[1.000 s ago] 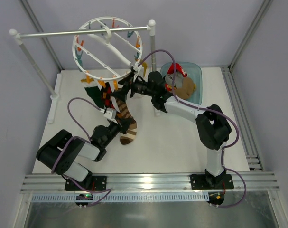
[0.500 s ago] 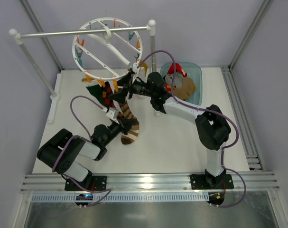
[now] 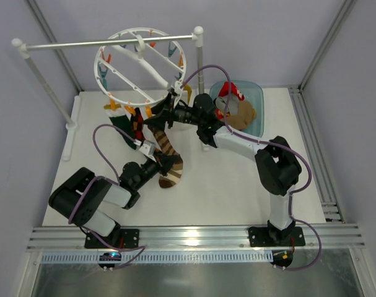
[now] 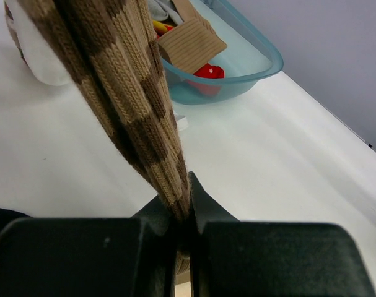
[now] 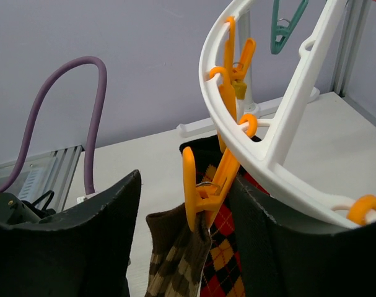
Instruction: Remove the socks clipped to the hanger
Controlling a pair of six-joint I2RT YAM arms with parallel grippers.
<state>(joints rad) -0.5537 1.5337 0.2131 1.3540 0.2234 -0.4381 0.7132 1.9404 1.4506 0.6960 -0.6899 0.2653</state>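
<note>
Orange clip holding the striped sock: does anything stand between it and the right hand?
Nothing visible does. The orange clip sits inside the open right hand; the argyle sock hangs behind it, not in the way.

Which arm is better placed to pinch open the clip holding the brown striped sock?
Right. The right fingers sit open on either side of the orange clip gripping the striped sock on the hanger. The left fingers are clamped lower on that sock, away from the clip.
</note>
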